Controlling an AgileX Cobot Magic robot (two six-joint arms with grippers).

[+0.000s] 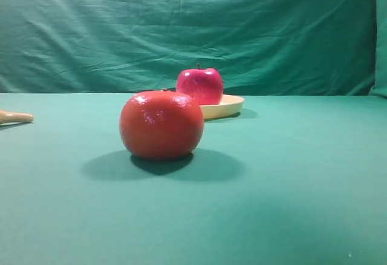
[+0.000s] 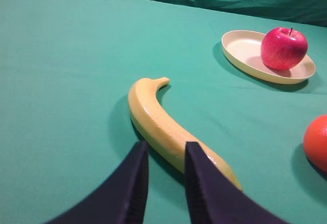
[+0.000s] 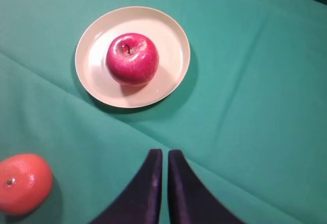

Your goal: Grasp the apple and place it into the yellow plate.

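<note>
Starting from my left, the left gripper (image 2: 166,175) hangs low over the banana (image 2: 168,129) with a narrow gap between its fingers, nothing held; the fruit lies on the green cloth (image 1: 290,174) just beyond the tips. I'd call those jaws slightly parted rather than pressed together.

Moving toward the middle, the red fruit (image 1: 161,124) sits alone on the cloth, nearer the high camera than the plate and apart from it.

Further right, the apple (image 3: 132,59) stands upright in the yellow plate (image 3: 171,37), stem up, resting somewhat toward one side of the dish rather than dead centre. By my reading the placement is done.

The right gripper (image 3: 162,175) is slightly parted and empty, above the cloth on the near side of the plate — clear of both plate and apple.

What worries me from here: the plate is shallow with a low rim, so any arm swinging across it could nudge the dish and roll the apple out. The left fingers sit close to the banana too — a careless descent would shove it.
</note>
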